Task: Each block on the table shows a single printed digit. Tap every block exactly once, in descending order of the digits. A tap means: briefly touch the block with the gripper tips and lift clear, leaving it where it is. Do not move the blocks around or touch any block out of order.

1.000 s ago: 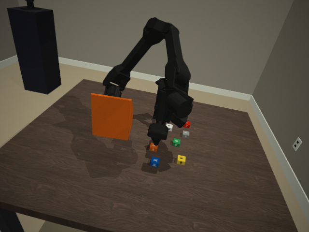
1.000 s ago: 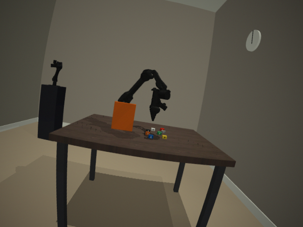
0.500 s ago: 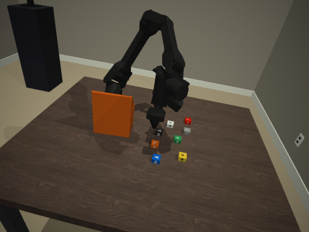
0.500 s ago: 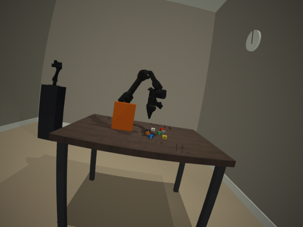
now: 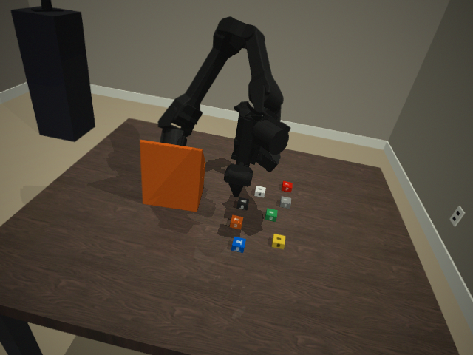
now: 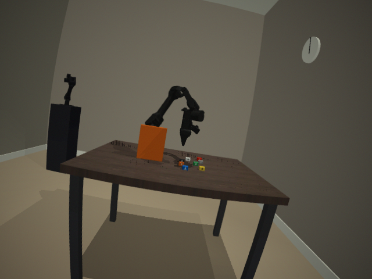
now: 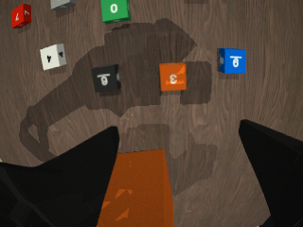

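My gripper (image 5: 236,195) (image 6: 183,145) (image 7: 181,130) is open and empty, above the table by the orange block. The black block and blue block (image 5: 239,244) (image 6: 185,167) (image 7: 232,61) each show a barred digit, apparently 9 on black and 6 on blue. The orange block (image 5: 236,222) (image 7: 172,77) shows 3, the white block (image 5: 260,191) (image 7: 52,57) 4, the green block (image 5: 271,214) (image 7: 115,10) 0, the red block (image 5: 287,186) (image 7: 21,16) 7. The grey block (image 5: 285,201) and yellow block (image 5: 278,241) (image 6: 201,168) have digits too small to read surely.
A tall orange panel-like box (image 5: 171,177) (image 6: 151,143) (image 7: 142,191) stands left of the blocks, in front of the arm's base. The dark wooden table (image 5: 152,267) (image 6: 222,180) has its front edge well in front of the blocks. A dark pedestal (image 5: 57,76) stands behind at the left.
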`<control>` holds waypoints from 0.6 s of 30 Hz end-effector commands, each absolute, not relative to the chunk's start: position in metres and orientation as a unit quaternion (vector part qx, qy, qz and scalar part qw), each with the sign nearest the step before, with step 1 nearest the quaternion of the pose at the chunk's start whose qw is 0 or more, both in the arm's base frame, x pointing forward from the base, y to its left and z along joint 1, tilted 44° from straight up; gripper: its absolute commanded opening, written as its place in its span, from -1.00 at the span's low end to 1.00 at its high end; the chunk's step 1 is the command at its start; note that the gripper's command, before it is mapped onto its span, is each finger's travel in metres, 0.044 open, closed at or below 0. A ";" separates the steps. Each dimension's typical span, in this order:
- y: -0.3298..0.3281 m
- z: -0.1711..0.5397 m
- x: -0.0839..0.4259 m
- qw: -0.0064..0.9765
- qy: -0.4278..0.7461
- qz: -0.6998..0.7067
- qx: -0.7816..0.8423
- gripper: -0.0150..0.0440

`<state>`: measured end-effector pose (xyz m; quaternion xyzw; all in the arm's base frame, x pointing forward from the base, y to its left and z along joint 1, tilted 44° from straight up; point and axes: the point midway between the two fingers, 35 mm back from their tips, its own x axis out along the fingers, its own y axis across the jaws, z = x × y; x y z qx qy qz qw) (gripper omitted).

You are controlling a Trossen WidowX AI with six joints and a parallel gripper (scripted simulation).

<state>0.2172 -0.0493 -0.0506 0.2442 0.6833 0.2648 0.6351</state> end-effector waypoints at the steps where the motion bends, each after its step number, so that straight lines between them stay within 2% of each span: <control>1: -0.024 -0.027 0.226 0.636 0.682 0.268 0.242 0.86; 5: 0.018 0.008 0.231 0.634 0.681 0.272 0.245 0.86; 18: 0.020 0.010 0.231 0.634 0.681 0.272 0.245 0.86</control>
